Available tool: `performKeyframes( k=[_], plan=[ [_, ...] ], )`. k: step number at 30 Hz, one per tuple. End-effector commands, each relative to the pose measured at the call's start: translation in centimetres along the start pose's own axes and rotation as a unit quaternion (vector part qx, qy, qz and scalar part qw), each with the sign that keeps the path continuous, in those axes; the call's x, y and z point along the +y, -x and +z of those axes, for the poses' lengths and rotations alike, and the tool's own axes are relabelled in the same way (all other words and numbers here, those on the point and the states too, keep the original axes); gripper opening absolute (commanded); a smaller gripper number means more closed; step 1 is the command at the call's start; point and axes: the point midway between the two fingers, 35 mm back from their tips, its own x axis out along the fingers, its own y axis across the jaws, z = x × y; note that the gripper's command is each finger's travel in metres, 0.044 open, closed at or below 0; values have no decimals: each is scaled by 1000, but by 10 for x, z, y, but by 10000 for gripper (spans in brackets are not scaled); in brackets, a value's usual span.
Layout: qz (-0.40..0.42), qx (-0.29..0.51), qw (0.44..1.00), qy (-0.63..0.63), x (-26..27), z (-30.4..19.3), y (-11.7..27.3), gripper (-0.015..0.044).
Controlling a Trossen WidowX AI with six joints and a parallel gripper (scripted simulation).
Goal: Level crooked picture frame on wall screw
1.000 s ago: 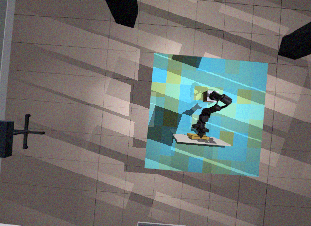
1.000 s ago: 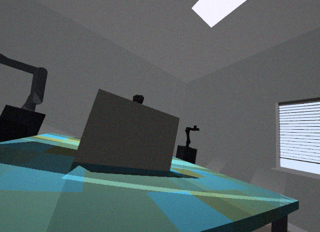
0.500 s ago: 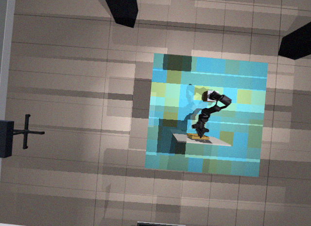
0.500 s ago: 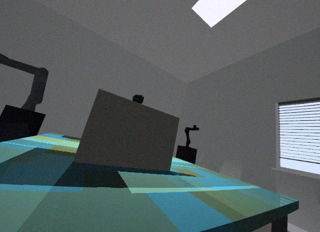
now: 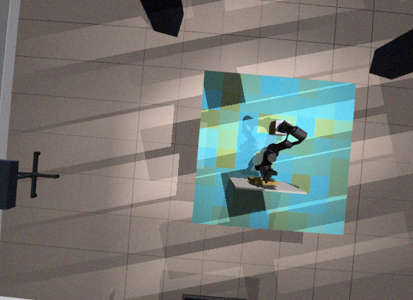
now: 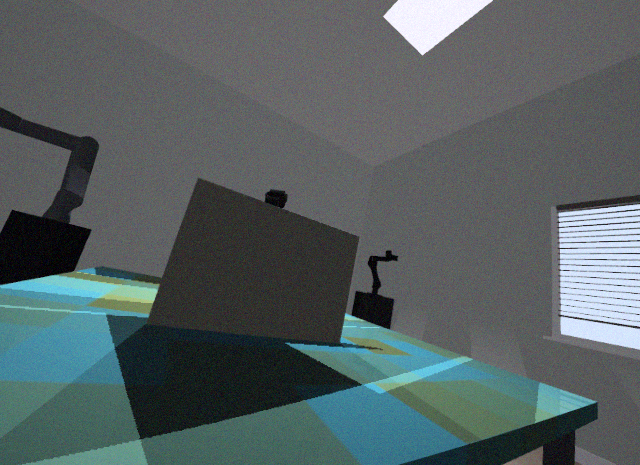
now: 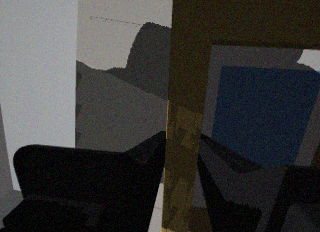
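- Pincer [image 5: 266, 180] [image 7: 181, 139], nearest: I have it clenched on one upright side bar of the picture frame [image 5: 273, 182] [image 7: 190, 22], a finger to each side. Gripping off-centre, I may swing the frame about its screw instead of raising it squarely; uneven lift would be the cause.
- Frame: it is at the front face of the upright panel [image 5: 286, 187] [image 6: 258, 269] [image 7: 105, 42], above the surface [image 5: 317, 160] [image 6: 516, 424]. Whether its notched strip bears on the screw or is lifted free, I cannot tell. Sliding with too little lift could jam a notch; too much could unhook the frame, and releasing it then would drop it.
- Blue picture [image 7: 260, 112], inside the frame: my view crops its far side, and shadow darkens it. I could misjudge which side is high, and so shift the wrong way; my grip may also mask the free-hanging tilt.
- Arm [image 5: 271, 157], reaching across to the panel: any sideways overshoot would skip more than one notch, and a push inward would rub the frame along the panel.
- Exterior view, farthest: the panel's back hides the frame, so a slipped notch would go unseen there.
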Motion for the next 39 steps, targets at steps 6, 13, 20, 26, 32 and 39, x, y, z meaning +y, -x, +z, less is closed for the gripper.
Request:
performKeyframes(
  k=[6, 13, 20, 26, 32, 39],
  plan=[
    [0, 0, 1000, -2, 0, 0, 0, 0],
    [0, 0, 1000, -19, -1, 0, 0, 0],
    [0, 1, 999, -47, -2, 1, 0, 0],
    [0, 1, 998, -60, -2, 1, 0, 0],
    [0, 1, 997, -78, -3, 1, 0, 0],
    [-2, 0, 997, -71, -3, 0, 0, 131]
  ],
)
